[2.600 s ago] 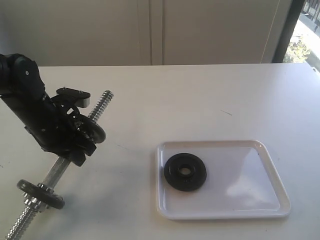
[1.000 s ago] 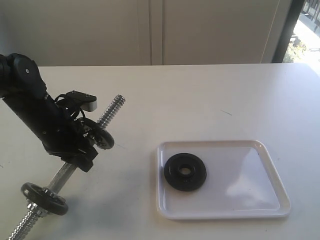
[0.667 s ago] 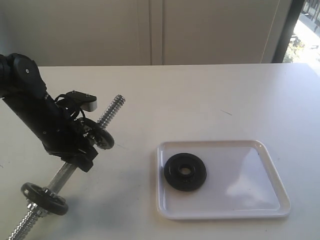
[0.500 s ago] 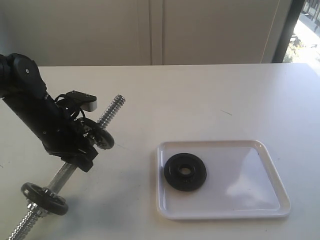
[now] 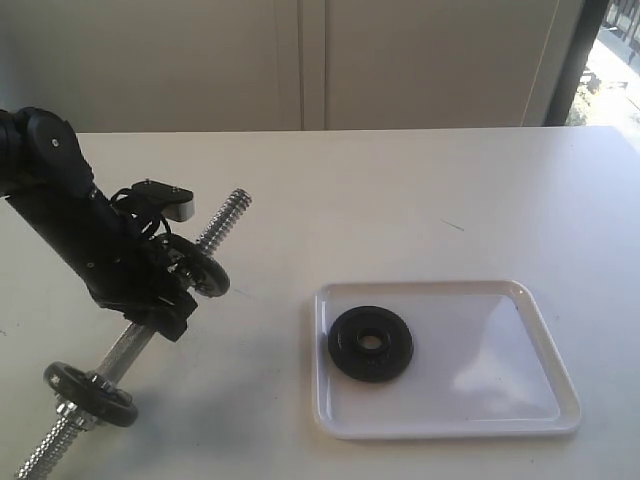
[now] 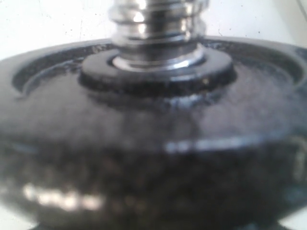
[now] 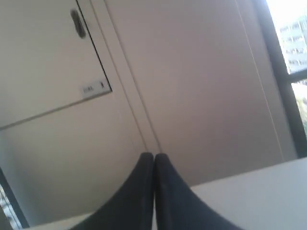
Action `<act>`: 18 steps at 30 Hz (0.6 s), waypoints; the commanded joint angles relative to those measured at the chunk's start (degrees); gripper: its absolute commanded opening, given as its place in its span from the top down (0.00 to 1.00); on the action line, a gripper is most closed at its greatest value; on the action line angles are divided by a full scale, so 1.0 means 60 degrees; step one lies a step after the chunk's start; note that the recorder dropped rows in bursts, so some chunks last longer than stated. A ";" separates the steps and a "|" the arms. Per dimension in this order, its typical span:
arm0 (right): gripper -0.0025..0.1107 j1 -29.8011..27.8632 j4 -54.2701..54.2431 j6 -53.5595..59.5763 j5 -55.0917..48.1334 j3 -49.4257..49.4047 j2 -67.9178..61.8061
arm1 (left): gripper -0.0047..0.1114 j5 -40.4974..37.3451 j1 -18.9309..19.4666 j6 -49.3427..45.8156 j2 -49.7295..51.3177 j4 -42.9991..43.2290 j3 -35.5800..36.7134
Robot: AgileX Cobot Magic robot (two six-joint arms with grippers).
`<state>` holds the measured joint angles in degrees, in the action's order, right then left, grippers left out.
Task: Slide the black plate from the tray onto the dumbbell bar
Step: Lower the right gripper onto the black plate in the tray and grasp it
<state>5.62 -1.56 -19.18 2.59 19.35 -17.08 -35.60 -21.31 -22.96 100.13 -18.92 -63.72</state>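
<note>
left fingers (image 5: pixel 155 190) clamp the bar (image 5: pixel 225 222) between its discs; black plate (image 5: pixel 370 343) in tray (image 5: pixel 490 395)

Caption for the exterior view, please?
Left gripper holds the dumbbell bar between its discs; the black plate lies in the white tray.

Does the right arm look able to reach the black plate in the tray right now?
Probably yes: the black plate lies uncovered in the tray, the left arm well aside; the shut right gripper must open first.
</note>
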 commanded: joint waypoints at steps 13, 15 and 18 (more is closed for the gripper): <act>0.98 0.2372 -0.0023 0.2917 -0.5481 0.4779 -0.7434 | 0.96 0.0358 0.0004 -0.0009 -0.0353 -0.0555 -0.0156; 0.98 0.2902 -0.0023 0.3012 -0.5530 0.4890 -0.7963 | 0.96 0.0358 0.0004 -0.0009 -0.0353 -0.0555 -0.0156; 0.98 0.3706 -0.0005 0.3370 -0.5573 0.5051 -0.8809 | 0.96 0.0358 0.0004 -0.0009 -0.0353 -0.0555 -0.0156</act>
<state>24.08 -1.45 -1.87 -30.25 48.48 -66.09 -33.97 -21.31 -22.96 100.13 -19.02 -63.72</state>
